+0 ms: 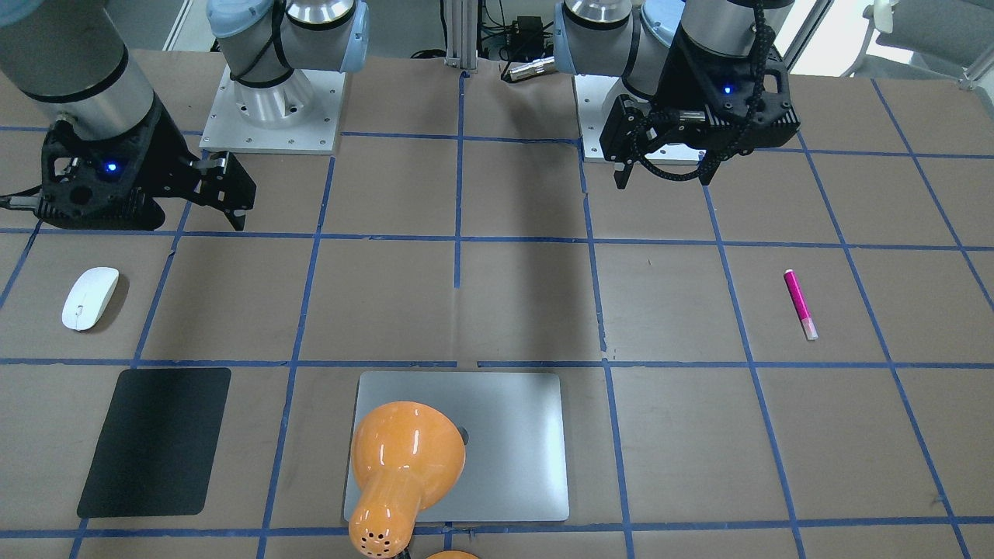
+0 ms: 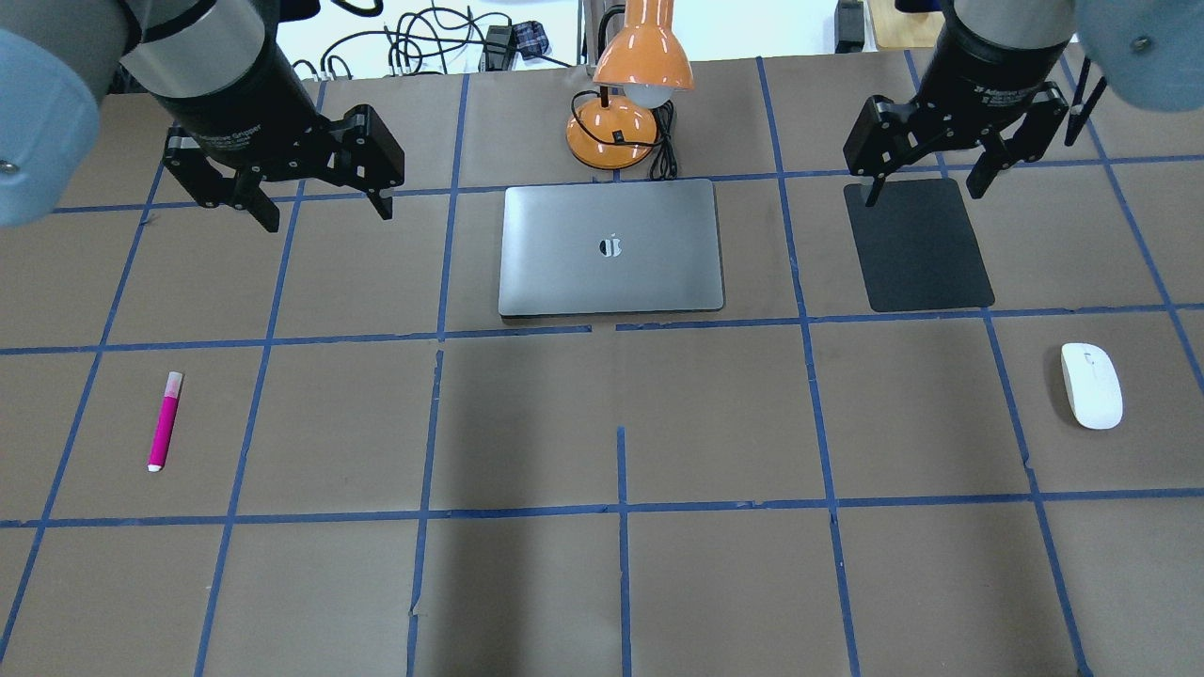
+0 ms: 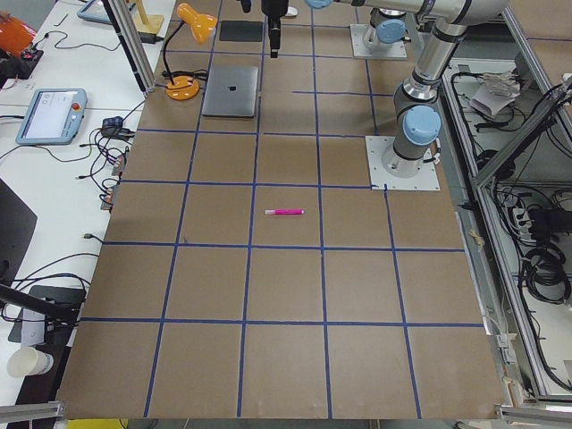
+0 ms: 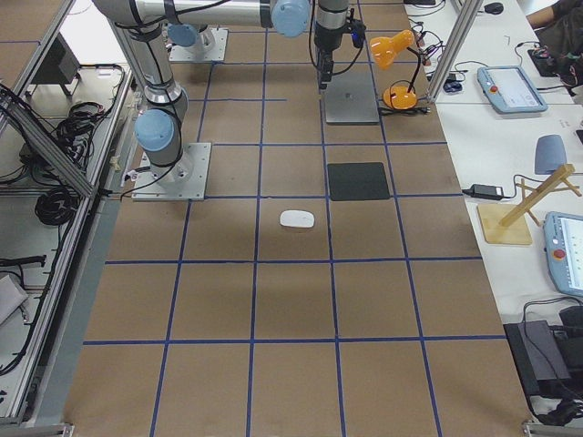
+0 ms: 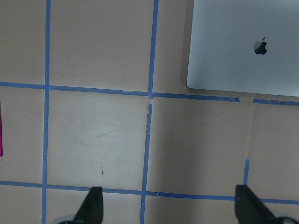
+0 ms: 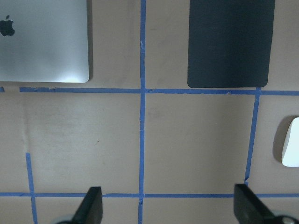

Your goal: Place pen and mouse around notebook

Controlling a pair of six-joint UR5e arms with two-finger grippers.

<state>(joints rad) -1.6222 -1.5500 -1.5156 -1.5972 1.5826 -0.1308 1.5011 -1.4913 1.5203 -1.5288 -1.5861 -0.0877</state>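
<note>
The worktop point(image 2: 621, 583) is covered with brown paper and divided into squares by blue tape lines.

Above it, the left gripper point(image 2: 329, 218) hangs with its two fingers spread wide. It holds nothing and touches nothing. The right gripper point(image 2: 925, 196) is in the same condition: fingers wide apart, empty, and in the air well short of the far edge. Each gripper body has small white print, but it is too small to read with certainty.

The notebook point(image 2: 611, 273) is a closed silver-grey laptop. It lies flat at the middle of the far edge, opposite to the robot. At the centre of its lid there is a dark apple-shaped logo point(image 2: 611, 246).

A black mouse pad point(image 2: 926, 263) lies flat near the same far edge, toward the right end and apart from the notebook. An orange desk lamp point(image 2: 644, 66) stands at the far edge just behind the notebook, and its shade leans over the lid.

The mouse point(image 2: 1091, 385) is white and lies near the right end of the worktop, near the pad but not on it, and well apart from the notebook.

The pen point(image 2: 165, 420) is magenta with a pale cap end. It lies near the left end, also well apart from the notebook.
</note>
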